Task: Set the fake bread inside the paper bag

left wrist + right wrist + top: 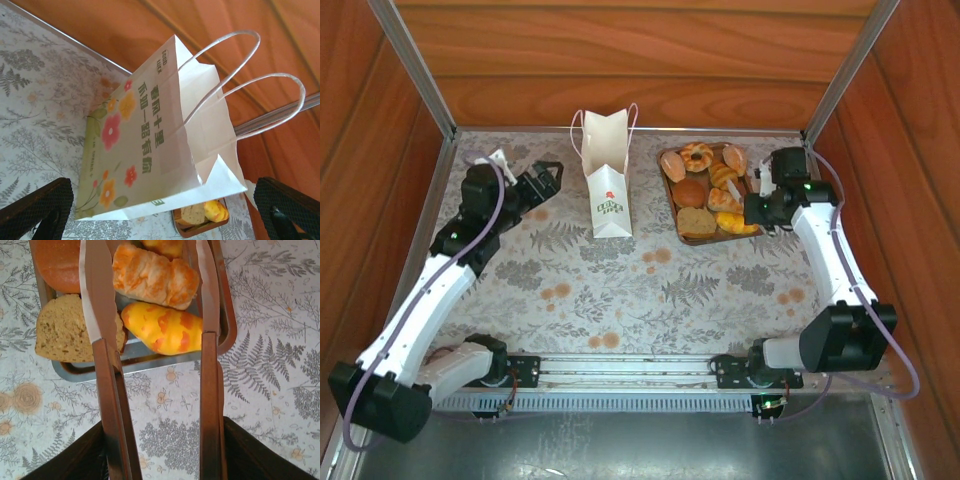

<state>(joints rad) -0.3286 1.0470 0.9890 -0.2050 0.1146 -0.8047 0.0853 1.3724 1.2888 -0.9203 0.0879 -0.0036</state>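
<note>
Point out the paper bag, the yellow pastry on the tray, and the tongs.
paper bag (609, 222): top view, on its front face below the logo.
yellow pastry (162, 328): right wrist view, on the middle of its top.
tongs (97, 290): right wrist view, on the left blade.

1. Walled on three sides in reddish-brown wood panelling (620, 60), evenly lit.
2. Framed at the far corners by slanting aluminium posts (415, 65).
3. Floored by a table (620, 300) in grey fern-and-flower print.
4. Edged nearest by a metal rail (620, 368) above grey sheet metal (620, 445).
</note>
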